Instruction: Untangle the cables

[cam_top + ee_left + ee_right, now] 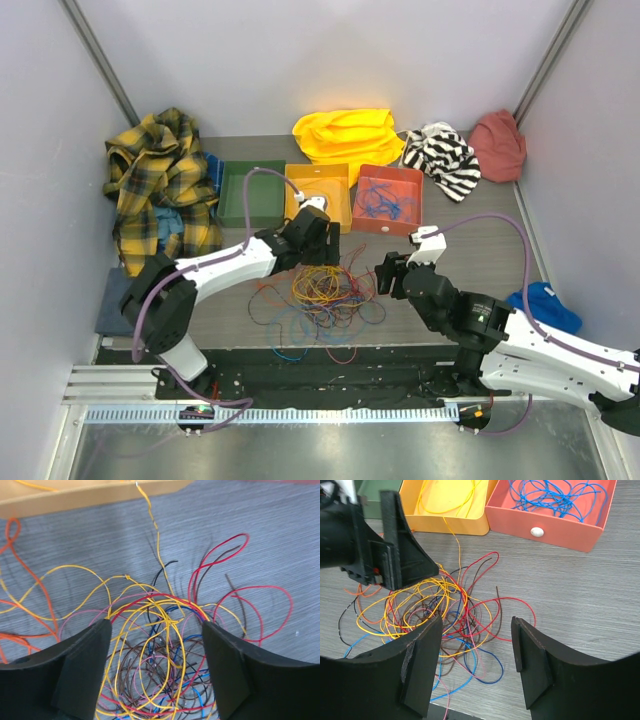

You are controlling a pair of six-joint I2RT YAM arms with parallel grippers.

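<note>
Top external view, from the bases outward: the cables lie in one loose heap on the table just ahead of you, midway between the two arms, with thin blue and red strays trailing back toward the near edge. Your left gripper hangs right over the heap's far-left part with its fingers spread wide and nothing between them. Its wrist camera shows yellow, brown, red and blue loops filling the gap below. Your right gripper is likewise spread and empty, sitting at the heap's right edge. The bulk of the tangle therefore lies ahead and to its left, and only the outlying loops reach the space in front of its fingers. That makes the left arm the nearer one to the knot's core and the right arm the nearer to the loose red ends. One yellow wire matters most, I'd judge. It runs out of the heap in a nearly straight line away from you and into the yellow tray, so its long axis points near-to-far, and a pull along that line should slide it free rather than tighten the rest. Beside that tray the red tray holds blue wires, and a green tray sits on the other side. Beyond them, crumpled cloths line the back wall.
</note>
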